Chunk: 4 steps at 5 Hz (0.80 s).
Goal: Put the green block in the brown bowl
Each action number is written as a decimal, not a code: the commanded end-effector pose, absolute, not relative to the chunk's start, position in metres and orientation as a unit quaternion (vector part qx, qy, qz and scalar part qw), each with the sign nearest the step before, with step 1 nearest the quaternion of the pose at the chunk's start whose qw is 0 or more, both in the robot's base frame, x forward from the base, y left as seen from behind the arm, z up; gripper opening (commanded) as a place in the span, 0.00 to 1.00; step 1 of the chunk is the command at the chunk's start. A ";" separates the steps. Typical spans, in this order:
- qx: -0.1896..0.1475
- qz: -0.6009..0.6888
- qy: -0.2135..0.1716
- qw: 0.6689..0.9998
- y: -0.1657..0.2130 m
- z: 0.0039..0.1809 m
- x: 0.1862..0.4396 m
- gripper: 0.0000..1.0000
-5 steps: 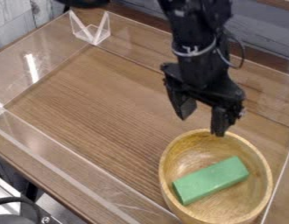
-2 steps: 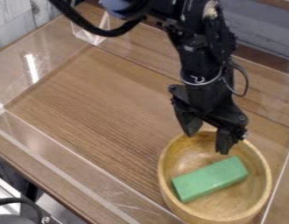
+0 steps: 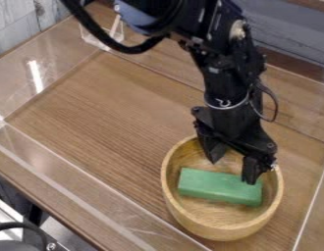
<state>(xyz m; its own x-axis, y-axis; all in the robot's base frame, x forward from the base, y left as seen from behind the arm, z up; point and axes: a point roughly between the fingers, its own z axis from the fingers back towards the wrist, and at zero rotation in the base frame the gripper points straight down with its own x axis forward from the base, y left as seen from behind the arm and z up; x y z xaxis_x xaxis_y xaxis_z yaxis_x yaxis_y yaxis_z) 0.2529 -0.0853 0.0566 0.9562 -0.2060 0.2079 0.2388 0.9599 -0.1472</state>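
The green block [image 3: 219, 187] lies flat inside the brown bowl [image 3: 189, 214], which sits at the front right of the wooden table. My gripper [image 3: 233, 162] points down into the bowl's far side and is open. Its black fingers [image 3: 254, 169] stand just over the block's far edge. I cannot tell whether they touch the block. Nothing is held between the jaws.
Clear acrylic walls [image 3: 73, 186] fence the wooden table [image 3: 99, 108] on all sides. A small clear stand [image 3: 102, 32] sits at the back left corner. The black arm [image 3: 217, 49] reaches in from the top.
The gripper has sunk toward the bowl. The bowl now sits further left, and the block in it has turned to lie more level across the picture.
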 end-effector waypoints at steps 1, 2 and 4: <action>-0.087 -0.113 -0.110 0.984 -0.084 0.055 0.260 1.00; -0.087 -0.111 -0.109 0.984 -0.083 0.048 0.261 1.00; -0.087 -0.106 -0.101 0.985 -0.080 0.046 0.261 0.00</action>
<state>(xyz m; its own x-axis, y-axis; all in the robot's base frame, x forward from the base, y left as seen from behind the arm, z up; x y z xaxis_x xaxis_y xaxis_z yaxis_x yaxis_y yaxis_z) 0.2575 -0.0829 0.0435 0.9588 -0.1928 0.2088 0.2271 0.9614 -0.1555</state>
